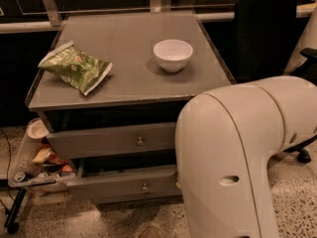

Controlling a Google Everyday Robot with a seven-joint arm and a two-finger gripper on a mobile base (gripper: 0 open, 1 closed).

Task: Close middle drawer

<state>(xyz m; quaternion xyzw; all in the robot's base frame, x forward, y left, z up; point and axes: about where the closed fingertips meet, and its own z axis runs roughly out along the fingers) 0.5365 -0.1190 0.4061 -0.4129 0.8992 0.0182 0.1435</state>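
while grey middle drawer juts out, tool hidden behind rounded white arm, state untellable.

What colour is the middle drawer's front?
The middle drawer has a plain grey front; camera view. The tool is not visible; only the white arm shows.

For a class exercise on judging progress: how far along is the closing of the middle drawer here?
Done: nothing visible yet. The middle drawer stands pulled out, with a dark gap showing behind its front. In hand: the white arm fills the right foreground, but the gripper is out of view, so contact with the drawer cannot be confirmed. Left: pushing the drawer fully in.
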